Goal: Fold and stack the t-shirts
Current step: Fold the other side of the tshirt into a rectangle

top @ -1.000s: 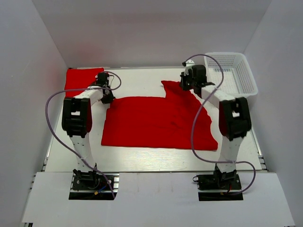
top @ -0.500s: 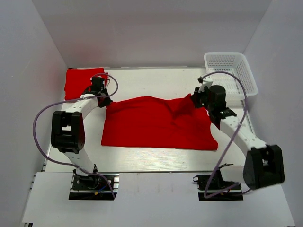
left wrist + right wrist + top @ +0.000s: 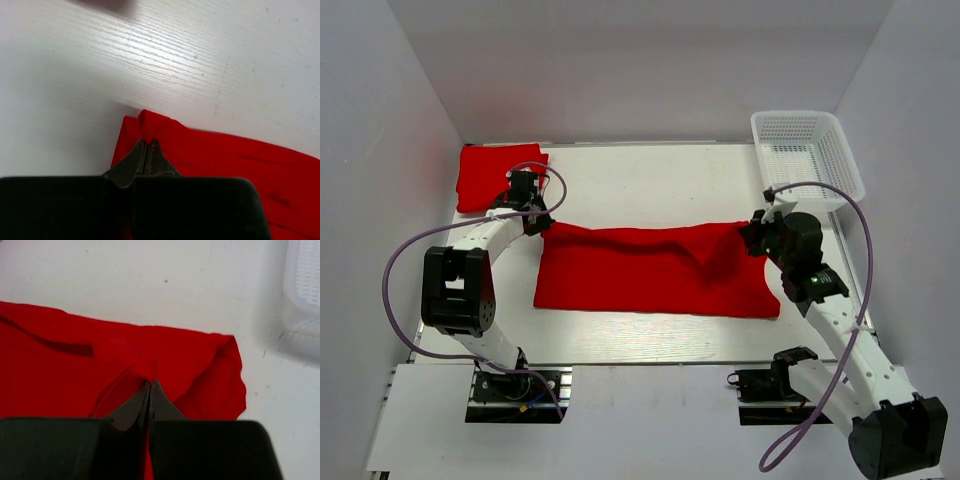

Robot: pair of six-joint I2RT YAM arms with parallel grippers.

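Note:
A bright red t-shirt (image 3: 650,268) lies spread across the middle of the table, its far part folded toward me. My left gripper (image 3: 536,221) is shut on the shirt's far left corner (image 3: 150,125). My right gripper (image 3: 757,237) is shut on the shirt's far right edge (image 3: 145,367), with a loose fold bulging beside it. A second red t-shirt (image 3: 495,175) lies folded at the far left corner of the table.
A white mesh basket (image 3: 807,150) stands at the far right corner; it also shows at the right edge of the right wrist view (image 3: 302,285). White walls close in the table on three sides.
Both grippers have pulled the shirt's far edge toward me, the right one much farther. The raised right part of the shirt is now held higher above the table.

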